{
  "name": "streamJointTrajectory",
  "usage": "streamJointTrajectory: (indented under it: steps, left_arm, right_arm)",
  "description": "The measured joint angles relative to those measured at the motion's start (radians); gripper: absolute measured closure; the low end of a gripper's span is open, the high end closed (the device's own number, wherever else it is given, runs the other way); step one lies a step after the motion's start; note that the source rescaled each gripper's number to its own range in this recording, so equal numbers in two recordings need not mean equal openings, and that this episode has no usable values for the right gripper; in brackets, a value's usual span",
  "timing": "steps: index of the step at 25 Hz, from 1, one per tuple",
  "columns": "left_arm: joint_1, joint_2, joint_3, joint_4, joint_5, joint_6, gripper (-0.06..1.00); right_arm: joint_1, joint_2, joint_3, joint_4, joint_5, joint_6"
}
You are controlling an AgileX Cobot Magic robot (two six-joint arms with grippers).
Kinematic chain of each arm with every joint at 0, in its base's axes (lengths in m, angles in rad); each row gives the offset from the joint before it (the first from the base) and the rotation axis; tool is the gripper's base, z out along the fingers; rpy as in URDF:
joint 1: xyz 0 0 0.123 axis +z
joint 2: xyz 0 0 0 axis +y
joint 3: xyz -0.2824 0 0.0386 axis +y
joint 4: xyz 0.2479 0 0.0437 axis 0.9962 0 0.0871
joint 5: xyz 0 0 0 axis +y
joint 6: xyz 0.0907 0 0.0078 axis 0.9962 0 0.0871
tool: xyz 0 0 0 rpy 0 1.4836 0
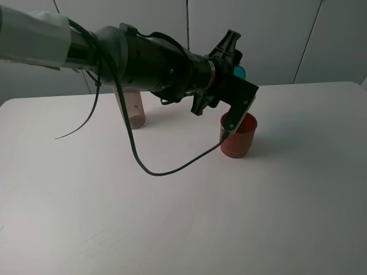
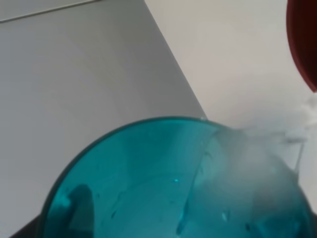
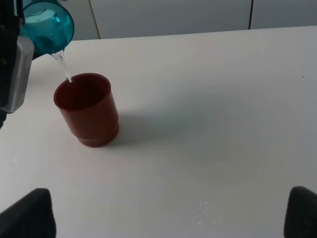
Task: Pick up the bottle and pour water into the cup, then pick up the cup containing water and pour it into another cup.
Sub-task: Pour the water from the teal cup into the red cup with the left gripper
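Here the left gripper (image 1: 236, 64) is rolled onto its side above the white table (image 1: 172, 217), its fingers closed on the teal cup (image 3: 47, 26), which it holds tipped steeply so the rim faces down and outward. Most of that cup is hidden behind the gripper body in the high view; only a sliver of teal shows past the fingers there. In the left wrist view the cup's round mouth fills the lower part of the picture, with water pooling against the right side of the rim. A thin stream of water (image 3: 62, 64) falls from the cup's lip into the red-brown cup (image 1: 238, 135), which stands upright on the table under that lip. The wrist camera's mount overlaps the red-brown cup's rim in the high view; whether they touch cannot be told.

The bottle (image 1: 131, 106) stands upright on the table well to the left of the left gripper, partly hidden by the arm.

The right gripper (image 3: 171, 215) shows only two dark fingertips (image 3: 27, 213) set wide apart with nothing between them, well away from both cups.
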State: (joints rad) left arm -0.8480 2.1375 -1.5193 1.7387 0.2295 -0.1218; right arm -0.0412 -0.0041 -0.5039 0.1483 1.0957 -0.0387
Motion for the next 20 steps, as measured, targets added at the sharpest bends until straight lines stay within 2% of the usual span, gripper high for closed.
streamJointTrajectory:
  steps: [20]
  left_arm:
    - [-0.010, 0.000, -0.002, 0.000, 0.004, 0.093, 0.87]
  right_arm:
    - [0.000, 0.000, 0.000, 0.000, 0.000, 0.000]
